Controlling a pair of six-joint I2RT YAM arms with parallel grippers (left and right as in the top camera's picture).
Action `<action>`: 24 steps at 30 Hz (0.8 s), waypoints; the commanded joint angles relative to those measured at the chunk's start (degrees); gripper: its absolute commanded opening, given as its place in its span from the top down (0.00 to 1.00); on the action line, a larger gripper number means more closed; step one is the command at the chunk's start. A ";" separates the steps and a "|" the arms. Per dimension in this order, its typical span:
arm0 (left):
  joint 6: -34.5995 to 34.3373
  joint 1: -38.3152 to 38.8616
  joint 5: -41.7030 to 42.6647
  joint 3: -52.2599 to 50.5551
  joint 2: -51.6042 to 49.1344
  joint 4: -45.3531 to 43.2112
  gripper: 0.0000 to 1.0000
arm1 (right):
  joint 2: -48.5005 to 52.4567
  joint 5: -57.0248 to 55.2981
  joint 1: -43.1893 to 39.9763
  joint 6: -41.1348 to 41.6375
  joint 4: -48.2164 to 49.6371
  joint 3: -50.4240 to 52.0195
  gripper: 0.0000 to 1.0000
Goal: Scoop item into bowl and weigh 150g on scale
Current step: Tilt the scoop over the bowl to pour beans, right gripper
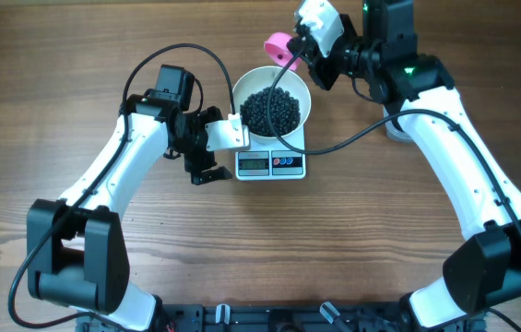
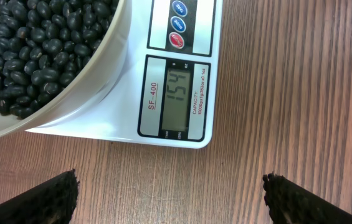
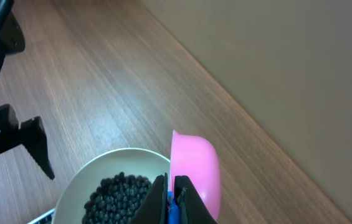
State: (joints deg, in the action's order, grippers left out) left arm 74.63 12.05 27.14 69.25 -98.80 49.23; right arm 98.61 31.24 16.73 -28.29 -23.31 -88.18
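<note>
The left gripper (image 2: 172,200) hangs just short of the scale (image 2: 182,134), jaws spread as wide as they go and holding nothing. I take it to be placed there so its camera can face the display (image 2: 179,99). The digits lie sideways and seem to read a shade over the target, though I would not swear to it. The bowl (image 2: 91,78) sits on the scale with the beans (image 2: 26,50) heaped inside; most of it is cut off in that view. Further right, the right gripper (image 3: 171,198) is clamped tight on the handle (image 3: 173,211) of the pink scoop (image 3: 195,167), held tipped on edge by the bowl's far rim, probably to stay off the weighing. The scoop's inside is hidden.
</note>
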 commanded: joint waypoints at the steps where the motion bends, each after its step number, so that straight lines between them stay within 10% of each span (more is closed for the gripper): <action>1: -0.50 0.04 1.33 -0.42 0.42 0.00 0.00 | -0.57 0.98 0.24 3.06 -0.13 -0.33 0.96; 24: -0.50 0.04 1.33 -0.42 0.42 0.00 0.00 | 10.71 4.39 1.60 0.74 -4.79 -0.31 0.96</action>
State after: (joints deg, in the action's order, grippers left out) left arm 74.63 12.05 27.14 69.25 -98.80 49.23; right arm 107.04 34.33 18.24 -26.24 -28.29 -88.18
